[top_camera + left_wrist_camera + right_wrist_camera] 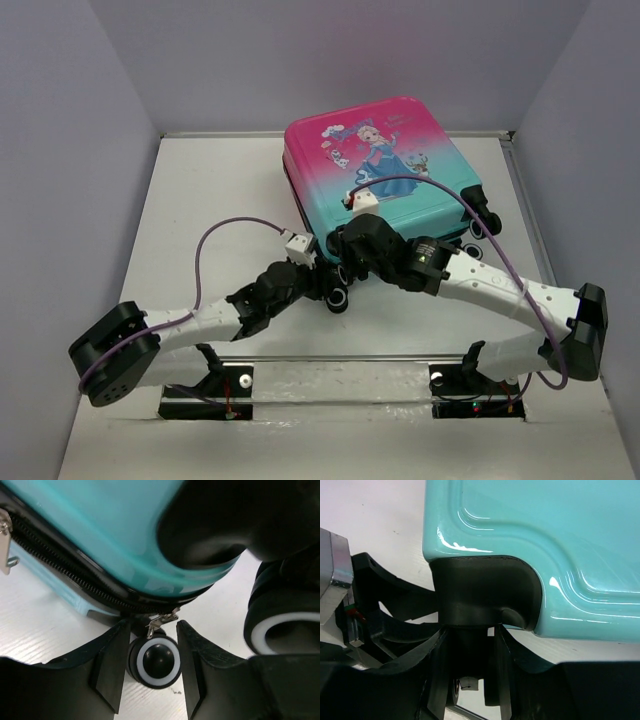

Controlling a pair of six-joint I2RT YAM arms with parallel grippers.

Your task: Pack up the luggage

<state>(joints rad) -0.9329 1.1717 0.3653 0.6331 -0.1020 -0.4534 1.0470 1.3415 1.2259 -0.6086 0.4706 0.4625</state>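
Note:
The luggage (390, 170) lies flat and closed at the back of the table, pink fading to teal, with a cartoon princess on top. Its zipper (60, 562) runs along the teal shell (100, 520). My left gripper (322, 283) is at the near left corner, open (150, 625). A zip pull (161, 621) hangs free between its tips, and a black wheel with a white ring (154, 661) sits between its fingers. My right gripper (348, 250) comes in from the right at the same corner. It is shut (470, 630) on the black wheel housing (480, 585) under the teal shell (545, 530).
A second, larger wheel (280, 630) sits just right of my left fingers. Two more wheels (487, 215) stick out at the luggage's right side. Grey walls close in the table on the left, back and right. Purple cables loop over both arms.

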